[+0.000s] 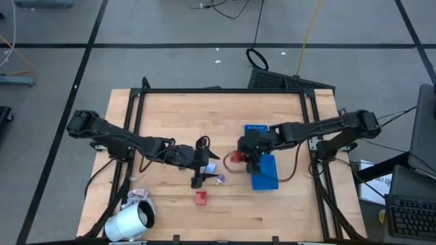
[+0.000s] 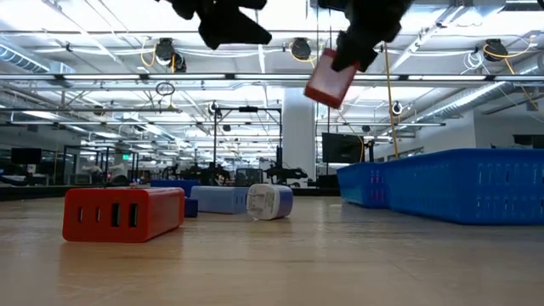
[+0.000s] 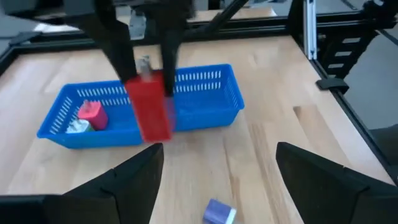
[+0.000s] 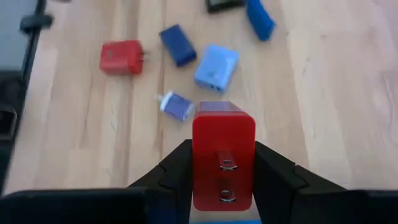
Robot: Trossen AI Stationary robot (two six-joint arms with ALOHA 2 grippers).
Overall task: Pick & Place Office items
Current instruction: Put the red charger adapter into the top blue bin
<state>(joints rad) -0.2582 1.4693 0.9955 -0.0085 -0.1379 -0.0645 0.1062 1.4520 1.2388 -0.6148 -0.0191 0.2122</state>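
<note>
My right gripper [image 1: 246,153] is shut on a red block [image 4: 222,162] and hangs above the table, next to the blue tray's left side [image 1: 264,170]. My left gripper [image 3: 217,165] is open and hovers over the table's middle [image 1: 204,162], touching nothing. Lying flat on the wood are a red block [image 4: 121,57], a dark blue one [image 4: 178,45], a light blue one [image 4: 216,67], a small purple-and-white piece [image 4: 176,104], another blue piece [image 4: 260,18] and a black one [image 4: 224,5]. A red piece [image 3: 91,113] lies inside the tray. My right gripper pinches the red block [image 2: 331,78] between its two fingers [image 4: 177,171] by two opposite side faces [image 4: 200,155]. The fingers come from above, pointing down. The block's face with two metal prongs [image 4: 225,165] faces the wrist camera. It is lifted clear and hangs tilted below the fingers.
A big white roll [image 1: 129,221] lies at the table's near left corner. The long blue tray [image 3: 143,112] sits right of centre, with a whitish piece [image 3: 78,126] in one end. Black frame rails [image 1: 136,116] border the table's left, far and right sides. Bare wood lies toward the near edge.
</note>
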